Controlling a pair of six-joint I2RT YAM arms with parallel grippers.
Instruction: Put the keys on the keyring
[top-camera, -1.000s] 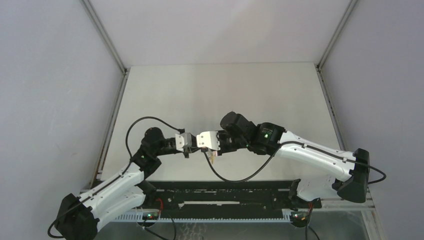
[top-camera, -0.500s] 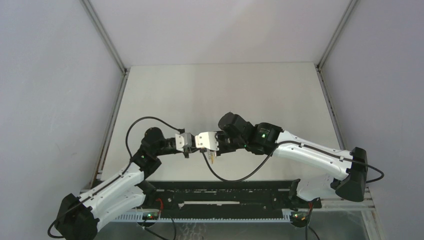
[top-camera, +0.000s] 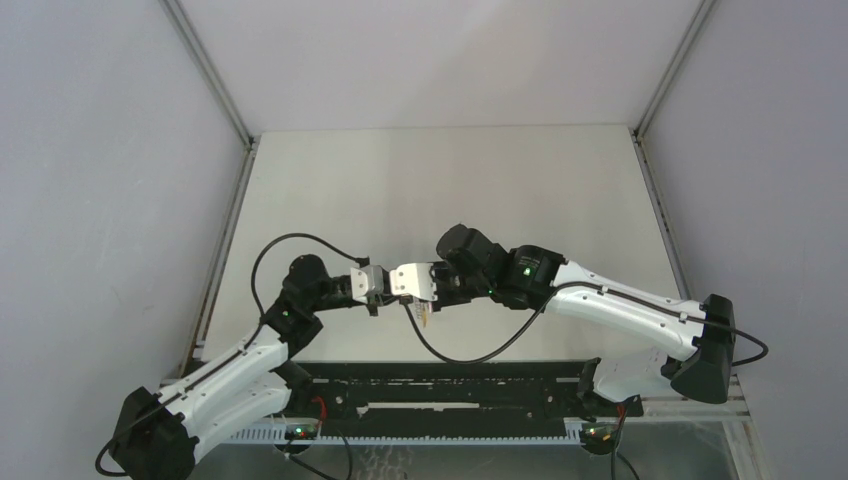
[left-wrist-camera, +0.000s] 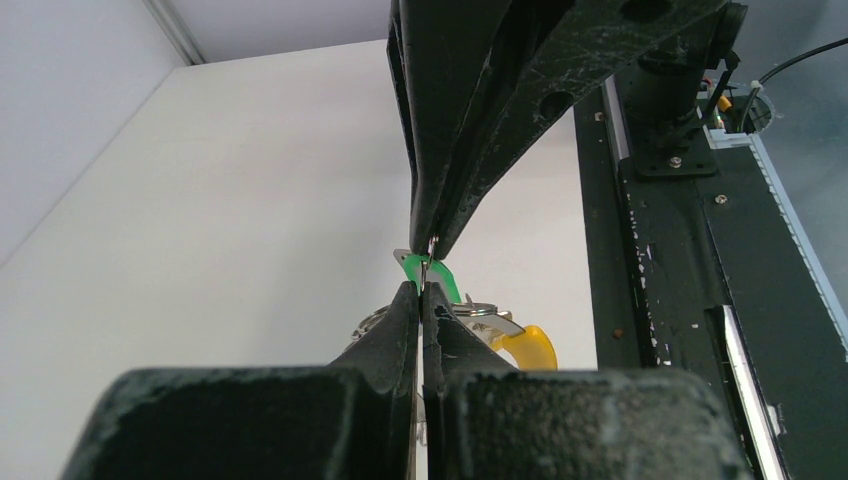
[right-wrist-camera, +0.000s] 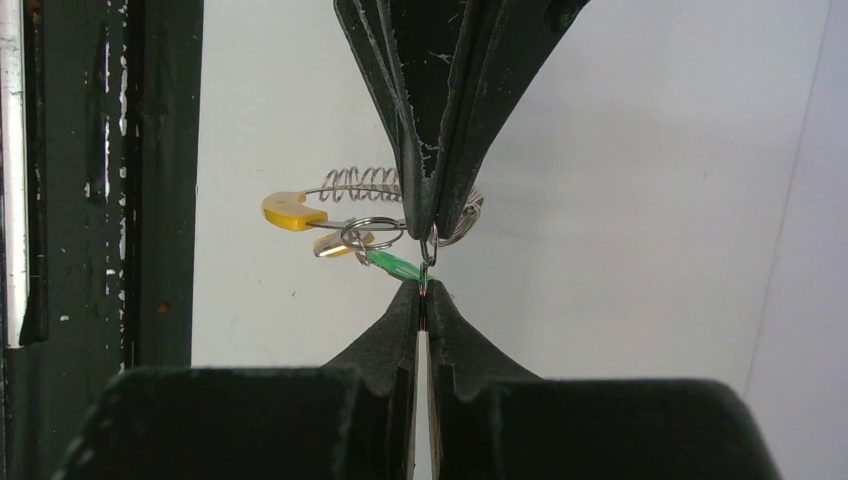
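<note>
While the tips meet, left gripper (left-wrist-camera: 422, 289): pinched tight on the keyring (right-wrist-camera: 365, 183), steadying it.
Right gripper (right-wrist-camera: 421, 289): clamped on a thin metal wire, apparently for threading.

top: fixed high behind my 2 arm bases (top-camera: 150, 438), far, looking down on flat white table (top-camera: 450, 170) | wrists: close, sighting along own black fingers (left-wrist-camera: 385, 335), facing each other | shared: small green plastic-headed key (left-wrist-camera: 447, 283)

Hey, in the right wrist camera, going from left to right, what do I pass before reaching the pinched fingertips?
Black frame → yellow key → small ring → green key → left gripper and right gripper, tips meeting.
</note>
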